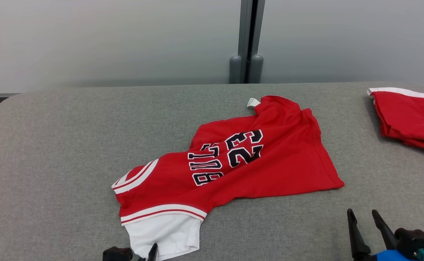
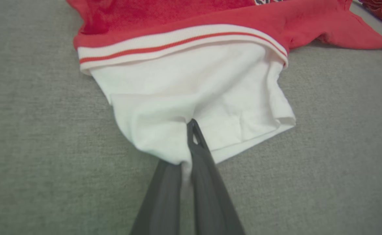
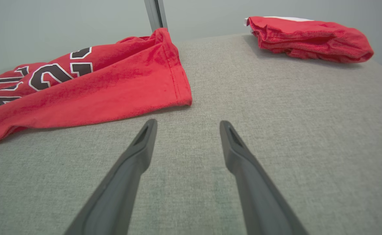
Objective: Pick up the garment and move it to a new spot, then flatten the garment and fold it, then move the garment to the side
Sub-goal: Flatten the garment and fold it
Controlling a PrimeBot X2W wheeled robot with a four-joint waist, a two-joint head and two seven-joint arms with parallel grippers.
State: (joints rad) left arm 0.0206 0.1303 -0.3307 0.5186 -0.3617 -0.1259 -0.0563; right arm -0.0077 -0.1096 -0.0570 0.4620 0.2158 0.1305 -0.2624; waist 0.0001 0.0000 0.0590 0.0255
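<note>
The garment (image 1: 255, 163) is a red jersey with black-and-white lettering, a white label at its far end and a white sleeve at its near end. It lies loosely spread and wrinkled on the grey padded table (image 1: 52, 145). At the bottom edge of the head view, my left gripper (image 1: 152, 252) is shut on the hem of that white sleeve. In the left wrist view the white cloth (image 2: 194, 85) is pinched between the dark fingers of the left gripper (image 2: 187, 137). My right gripper (image 1: 362, 211) stands open above bare table, just near of the jersey's right corner (image 3: 177, 94), with nothing in the right gripper (image 3: 188, 122).
A second red garment (image 1: 411, 119) with a white band lies folded at the table's far right edge, also visible in the right wrist view (image 3: 308, 39). A grey wall with a vertical post (image 1: 247, 40) stands behind the table. The table's left corner is rounded.
</note>
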